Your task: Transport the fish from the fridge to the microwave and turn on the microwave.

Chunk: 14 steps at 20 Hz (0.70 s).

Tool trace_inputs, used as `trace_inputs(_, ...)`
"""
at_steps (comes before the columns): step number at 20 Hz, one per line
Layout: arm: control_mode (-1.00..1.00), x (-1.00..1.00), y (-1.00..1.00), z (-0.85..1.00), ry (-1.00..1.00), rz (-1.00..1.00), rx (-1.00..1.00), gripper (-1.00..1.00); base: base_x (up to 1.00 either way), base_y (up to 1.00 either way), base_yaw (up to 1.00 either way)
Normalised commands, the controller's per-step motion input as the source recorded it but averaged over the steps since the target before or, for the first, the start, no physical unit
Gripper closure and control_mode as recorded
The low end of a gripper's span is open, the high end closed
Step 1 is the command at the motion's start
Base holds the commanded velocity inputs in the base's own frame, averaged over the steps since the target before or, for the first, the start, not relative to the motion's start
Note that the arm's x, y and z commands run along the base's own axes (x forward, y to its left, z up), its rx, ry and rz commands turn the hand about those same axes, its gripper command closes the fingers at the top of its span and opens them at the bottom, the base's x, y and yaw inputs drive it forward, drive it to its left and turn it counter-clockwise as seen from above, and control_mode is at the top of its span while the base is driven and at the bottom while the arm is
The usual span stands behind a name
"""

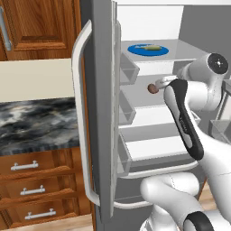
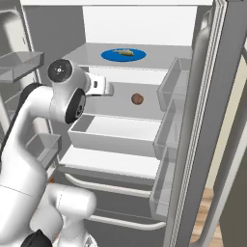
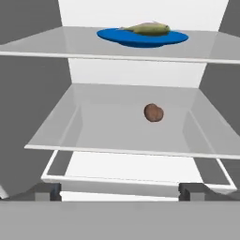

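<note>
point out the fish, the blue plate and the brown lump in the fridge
fish (image 3: pixel 146 29): hand view, middle of its pale olive body, lying on the plate.
blue plate (image 3: pixel 112 35): hand view, bare left rim, on the upper shelf.
brown lump (image 3: pixel 153 113): hand view, centre of the round lump, on the middle shelf.

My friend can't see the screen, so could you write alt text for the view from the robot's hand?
A pale fish lies on a blue plate on the upper clear shelf of an open fridge. A small brown round lump sits on the shelf below. Two dark fingers stand wide apart at the bottom, holding nothing.
</note>
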Motion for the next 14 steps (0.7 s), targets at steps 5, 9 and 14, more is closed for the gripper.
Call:
trace_inputs(5,-1.00,0.23,-0.24,0.36,-0.01,-0.01,0.00,-1.00,0.00,0.00,0.00)
trace_inputs(9,-1.00,0.11,-0.21,0.38,0.00,0.00,0.00,-1.00,0.00,0.00,0.00)
trace_inputs(14,-1.00,0.10,-0.22,0.33,0.00,0.00,0.00,-1.00,0.00,0.00,0.00)
